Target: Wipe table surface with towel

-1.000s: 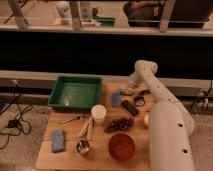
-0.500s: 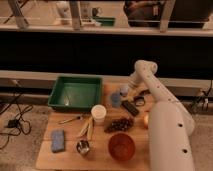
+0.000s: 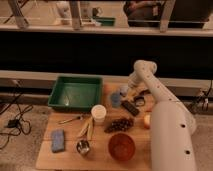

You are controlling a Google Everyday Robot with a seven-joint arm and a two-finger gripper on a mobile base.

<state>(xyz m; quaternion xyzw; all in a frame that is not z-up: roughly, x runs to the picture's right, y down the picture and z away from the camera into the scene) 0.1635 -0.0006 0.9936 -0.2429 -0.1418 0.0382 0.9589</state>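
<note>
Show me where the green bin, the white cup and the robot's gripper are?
green bin (image 3: 75,93), camera view, its inside floor.
white cup (image 3: 99,113), camera view, its side wall.
gripper (image 3: 125,93), camera view, arm's tip over the table's far edge.

The table surface (image 3: 70,156) is light-brown wood, smooth and matt. The arm (image 3: 167,125) has a smooth white plastic shell with a soft shine, and the gripper (image 3: 134,98) at its end — low over the far side of the table — is pale, perhaps plastic or metal. Just beside the gripper lies a pale blue cloth (image 3: 116,99) — soft, matt. Well apart from the gripper, the green bin (image 3: 75,93) looks like glossy plastic, and the small cup (image 3: 83,147) like shiny metal.
</note>
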